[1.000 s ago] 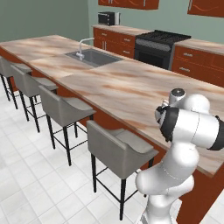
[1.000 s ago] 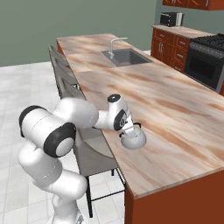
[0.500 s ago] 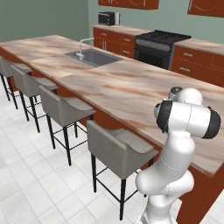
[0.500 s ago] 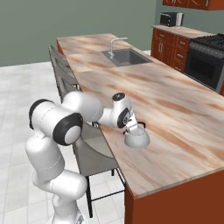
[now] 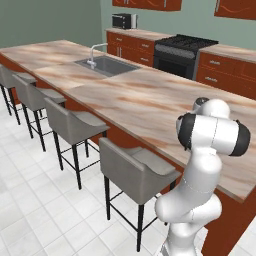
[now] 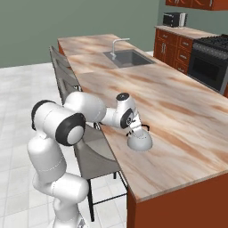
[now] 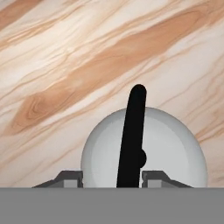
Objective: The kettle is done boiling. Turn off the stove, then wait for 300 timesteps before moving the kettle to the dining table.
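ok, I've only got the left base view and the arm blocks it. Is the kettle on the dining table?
Observer: Yes. In the right base view the kettle sits on the dining table, close to the edge on the arm's side.
Operator: Gripper on the handle?
Observer: No. In the hand view the fingertips stand apart on either side of the handle, so the gripper is open.
Operator: Kettle upright?
Observer: Yes, dome up with the handle on top.

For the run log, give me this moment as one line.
kettle: resting on dining table | hand: open, fingertips either side of black handle | stove: far behind
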